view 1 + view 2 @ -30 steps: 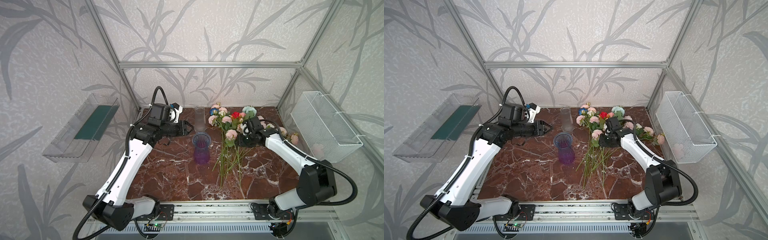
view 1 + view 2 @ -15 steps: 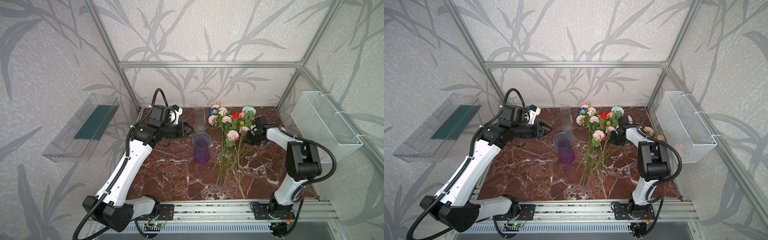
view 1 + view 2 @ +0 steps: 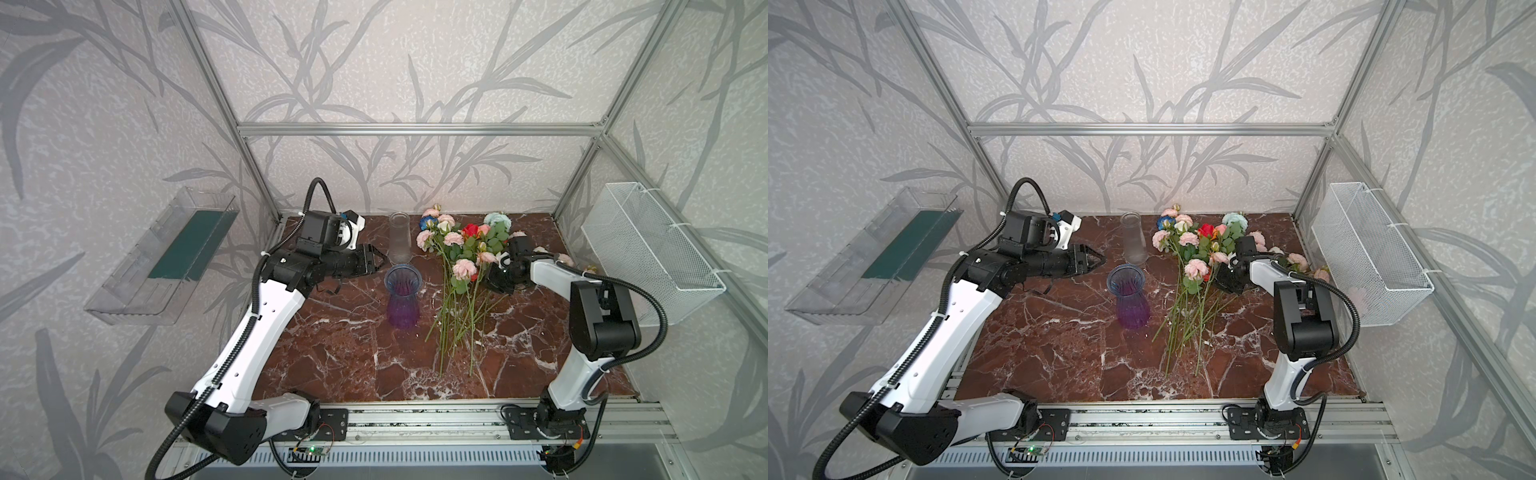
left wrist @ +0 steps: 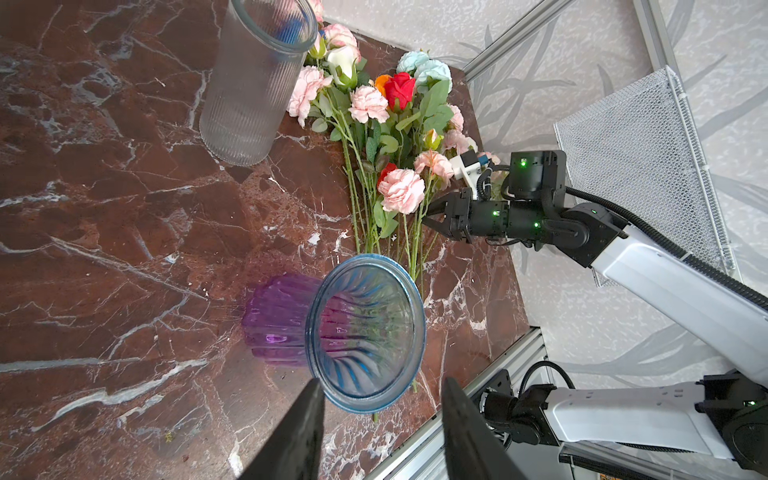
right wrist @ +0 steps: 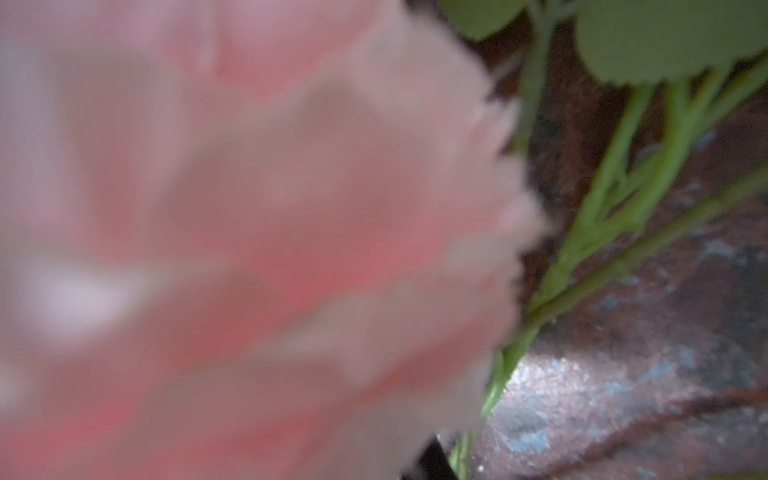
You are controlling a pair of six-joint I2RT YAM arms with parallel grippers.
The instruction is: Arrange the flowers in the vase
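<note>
Rt wrist view mostly blocked by blurred pink bloom [image 5: 249, 249].

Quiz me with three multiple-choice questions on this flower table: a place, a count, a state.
1. Where do the flowers lie? A on the floor; B on the table, right of the purple vase; C inside that vase.
2. How many vases stand on the table? A one; B three; C two.
3. The purple vase is: A upright, flowerless; B tipped over; C upright, full of flowers.
1 B: stems lie flat on the table. 2 C: the purple vase and a clear vase behind it. 3 A: mouth up, no stems inside.
</note>
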